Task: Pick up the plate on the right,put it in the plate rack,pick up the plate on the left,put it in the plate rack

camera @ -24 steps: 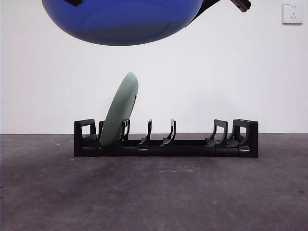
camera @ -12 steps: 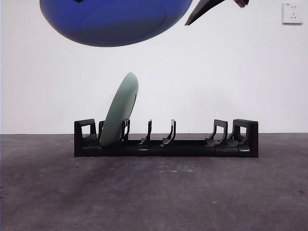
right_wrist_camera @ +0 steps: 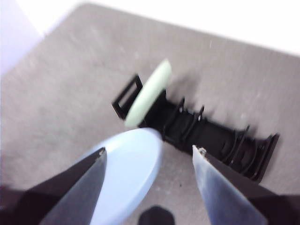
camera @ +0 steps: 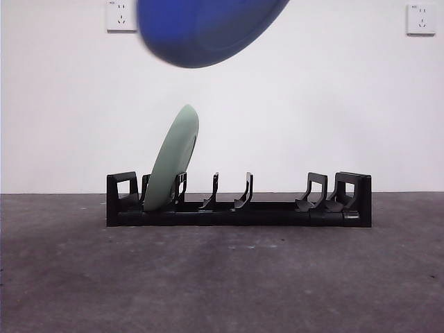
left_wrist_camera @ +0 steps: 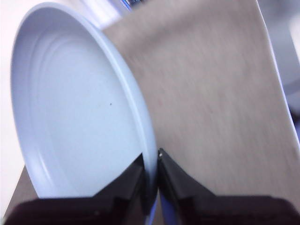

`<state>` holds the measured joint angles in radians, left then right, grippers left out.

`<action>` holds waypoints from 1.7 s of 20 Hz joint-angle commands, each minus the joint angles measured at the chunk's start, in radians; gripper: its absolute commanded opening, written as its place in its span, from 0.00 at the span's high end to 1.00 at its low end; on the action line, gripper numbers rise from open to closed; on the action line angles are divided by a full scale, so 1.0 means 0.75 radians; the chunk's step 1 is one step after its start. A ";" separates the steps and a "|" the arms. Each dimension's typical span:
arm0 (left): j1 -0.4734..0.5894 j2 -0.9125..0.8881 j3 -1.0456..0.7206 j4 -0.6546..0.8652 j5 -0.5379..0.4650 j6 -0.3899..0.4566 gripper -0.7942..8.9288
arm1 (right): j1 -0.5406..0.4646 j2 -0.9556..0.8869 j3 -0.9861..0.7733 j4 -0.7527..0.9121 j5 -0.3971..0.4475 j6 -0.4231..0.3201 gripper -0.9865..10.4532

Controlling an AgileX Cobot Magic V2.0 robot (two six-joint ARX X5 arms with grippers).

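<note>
From across the table only the lower part of the blue plate (camera: pixel 208 31) shows; its top is cut off by the frame edge, and the arm carrying it cannot be seen there. It hangs tilted, well above the plate rack (camera: pixel 238 201). Both wrist views are smeared by motion. The left gripper (left_wrist_camera: pixel 151 161) has its two black jaws pinched tight on the blue plate's rim, the pale inside of the plate facing away from the grey table (left_wrist_camera: pixel 220 93). The right gripper (right_wrist_camera: pixel 149 152) has its jaws spread wide with nothing between them, high over the table. The rack lies on the table with the green plate (camera: pixel 171 159) leaning in a slot near one blocky end; the other slots hold nothing.
</note>
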<state>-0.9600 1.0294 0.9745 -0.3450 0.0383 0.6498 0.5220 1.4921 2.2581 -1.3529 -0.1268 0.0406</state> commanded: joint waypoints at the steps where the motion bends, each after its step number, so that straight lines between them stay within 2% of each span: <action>1: 0.042 0.085 0.005 0.229 0.008 -0.260 0.92 | 0.001 -0.065 -0.007 -0.032 0.006 -0.010 0.64; 5: 0.167 0.250 0.005 0.569 0.099 -0.596 0.92 | 0.002 -0.214 -0.081 -0.033 0.005 -0.009 0.64; 10: 0.243 0.380 0.005 0.803 0.100 -0.796 0.92 | 0.002 -0.364 -0.310 -0.033 0.005 -0.009 0.64; 16: 0.287 0.507 0.005 0.948 0.132 -0.873 0.92 | 0.002 -0.524 -0.662 -0.032 0.005 -0.009 0.64; 25: 0.345 0.727 0.024 1.136 0.053 -0.932 0.92 | 0.002 -0.698 -1.215 0.030 -0.025 0.025 0.64; 29: 0.388 0.849 0.101 1.143 0.099 -0.932 0.92 | 0.002 -0.749 -1.356 0.115 -0.047 0.067 0.64; 31: 0.395 0.904 0.150 1.139 0.087 -0.932 0.92 | 0.002 -0.754 -1.392 0.162 -0.090 0.083 0.64; 34: 0.402 0.968 0.207 1.097 0.068 -0.932 0.92 | 0.002 -0.754 -1.400 0.172 -0.095 0.082 0.64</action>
<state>-0.6632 1.7477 1.1278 0.4694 0.0906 -0.0467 0.5224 0.9287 1.2167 -1.2316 -0.1944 0.0933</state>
